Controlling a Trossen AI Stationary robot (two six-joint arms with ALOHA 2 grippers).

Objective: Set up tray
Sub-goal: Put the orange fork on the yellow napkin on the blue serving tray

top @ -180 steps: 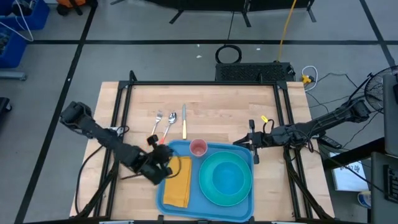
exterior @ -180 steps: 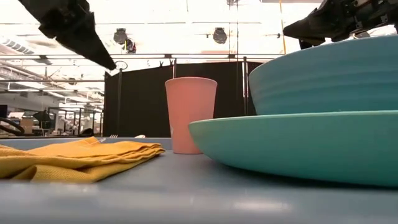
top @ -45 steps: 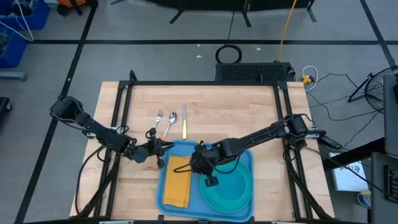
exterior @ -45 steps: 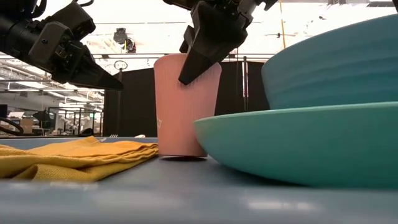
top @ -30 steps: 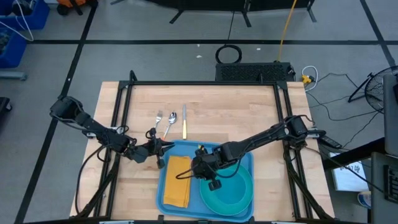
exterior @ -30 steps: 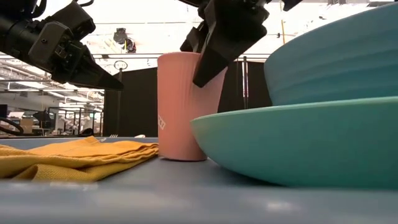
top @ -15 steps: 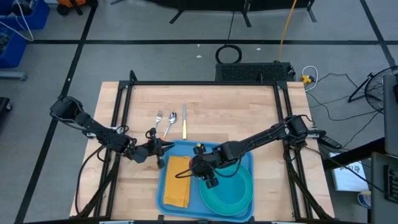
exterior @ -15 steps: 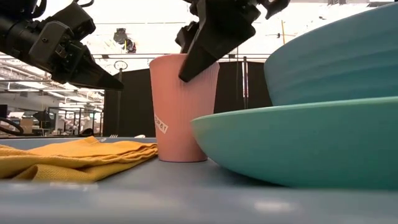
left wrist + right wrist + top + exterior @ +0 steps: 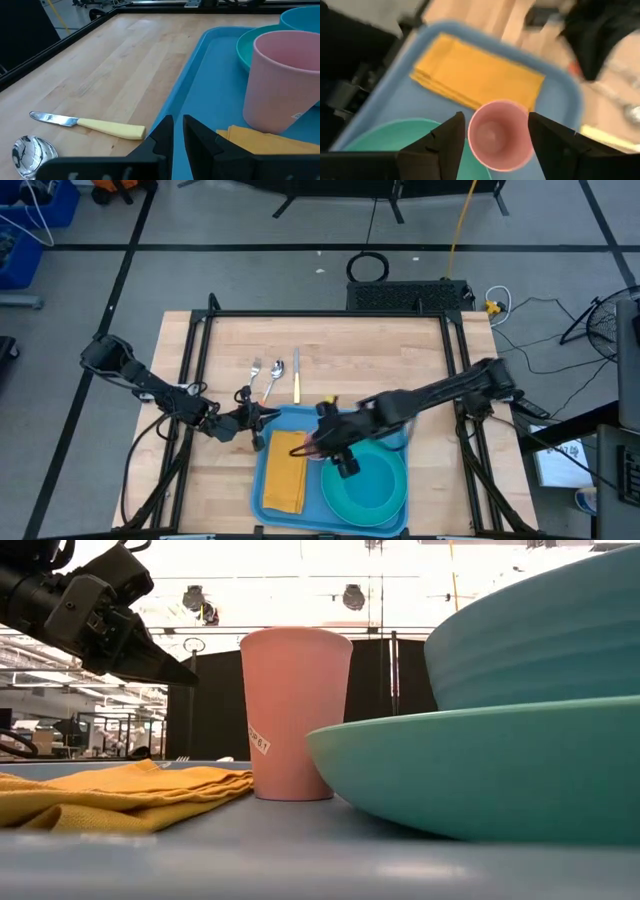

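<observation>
The blue tray (image 9: pixel 312 502) lies at the table's near middle. On it stand a folded yellow napkin (image 9: pixel 287 470), a teal bowl (image 9: pixel 540 640) on a teal plate (image 9: pixel 480 770), and an upright pink cup (image 9: pixel 297 710) between napkin and plate. My right gripper (image 9: pixel 496 120) hangs open above the cup, one finger to each side, clear of it. It also shows in the high view (image 9: pixel 335 450). My left gripper (image 9: pixel 177 131) hovers slightly open over the tray's far left corner, its tip (image 9: pixel 188 675) above the tray's surface.
A fork (image 9: pixel 255 370), a spoon (image 9: pixel 276 370) and a yellow-handled knife (image 9: pixel 90 125) lie on the bare wood beyond the tray's far edge. Black frame rails run along the table's left, right and far sides.
My right gripper has let go of the cup and risen straight up, leaving the low view. The cup moved slightly toward the tray's near edge and now stands upright on the tray by itself.
</observation>
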